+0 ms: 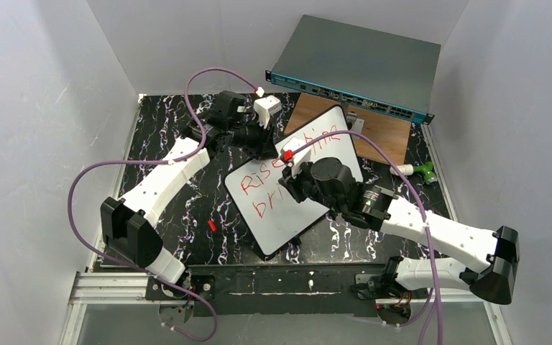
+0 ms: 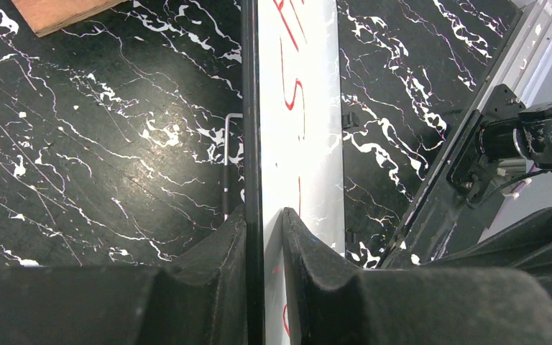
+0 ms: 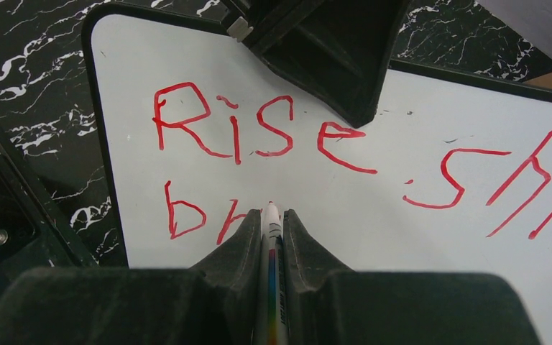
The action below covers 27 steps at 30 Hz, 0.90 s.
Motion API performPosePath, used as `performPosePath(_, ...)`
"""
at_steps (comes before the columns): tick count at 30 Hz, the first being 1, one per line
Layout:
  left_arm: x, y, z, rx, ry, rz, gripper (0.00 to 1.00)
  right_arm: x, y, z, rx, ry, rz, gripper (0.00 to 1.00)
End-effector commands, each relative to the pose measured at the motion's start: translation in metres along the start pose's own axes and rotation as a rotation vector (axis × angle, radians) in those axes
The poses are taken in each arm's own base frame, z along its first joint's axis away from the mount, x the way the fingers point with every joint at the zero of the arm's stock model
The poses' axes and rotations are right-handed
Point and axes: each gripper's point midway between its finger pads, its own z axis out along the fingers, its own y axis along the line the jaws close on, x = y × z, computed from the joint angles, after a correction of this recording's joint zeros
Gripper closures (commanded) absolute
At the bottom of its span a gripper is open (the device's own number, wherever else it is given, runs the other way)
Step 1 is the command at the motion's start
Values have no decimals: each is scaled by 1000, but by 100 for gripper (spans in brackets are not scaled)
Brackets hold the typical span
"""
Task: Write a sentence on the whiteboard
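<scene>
Top view: the large glossy white rectangular whiteboard with a thin dark edge stands at a slant, skewed, mid-way across the black, white-veined marble-pattern table. The red handwritten marker sentence runs in two lines across it. The left gripper sits at the board's far edge and the right gripper is over the writing. A grey metal box with a teal front stands at the back, partly over a brown wooden panel.

Left wrist view: the board is seen edge-on. The left gripper's jaws are clamped on its edge, one finger on each face.

Right wrist view: the right gripper's jaws are closed on a white marker pen with a coloured barrel. Its tip touches the board just right of "br" on the second line. The top line reads "Rise", then "sh" and further strokes running out of frame.
</scene>
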Motion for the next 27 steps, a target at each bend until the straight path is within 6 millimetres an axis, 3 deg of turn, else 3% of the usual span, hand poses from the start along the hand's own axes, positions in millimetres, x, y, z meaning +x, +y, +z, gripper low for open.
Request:
performPosePath(1,-10,-8,-9,5,-24,65,100,-37,-2,3,15,-92,16,99)
performPosePath(10,-7,-8,-9,8,-18,65,100,-32,-6,15,30,-74,-1,99)
performPosePath(27,-6,-7,-6,13,-13,59,100,0,-21,27,82,9,-10,99)
